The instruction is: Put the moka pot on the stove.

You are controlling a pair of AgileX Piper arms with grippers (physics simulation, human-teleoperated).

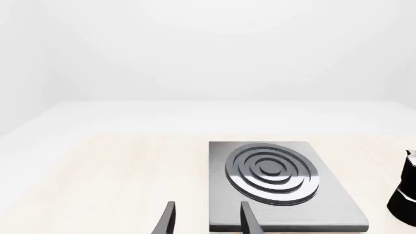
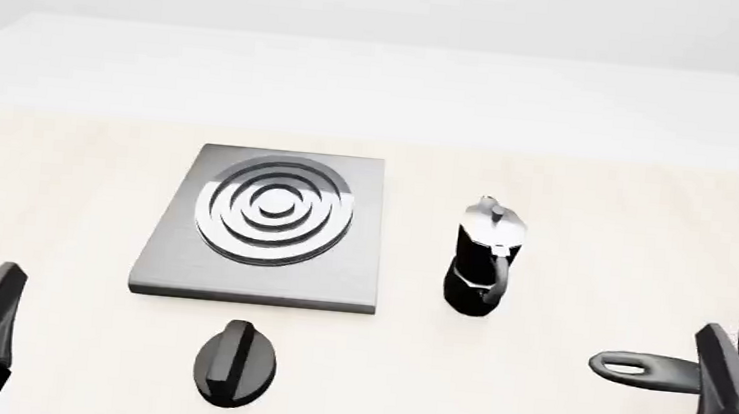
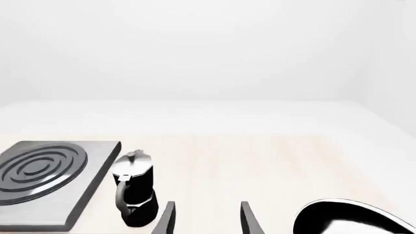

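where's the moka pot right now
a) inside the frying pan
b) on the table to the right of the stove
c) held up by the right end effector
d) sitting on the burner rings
b: in the front view the moka pot stands upright on the table, apart from the right edge of the stove, whose burner is bare, and both end effectors hang back near the table's near edge, away from it.

Coffee pot beside the stove, seen past the right gripper

The moka pot stands upright on the pale table, just beside the grey stove but off it, handle toward the camera. The gripper's two dark fingers stand apart with nothing between them. A black frying pan shows partly at the picture's edge.
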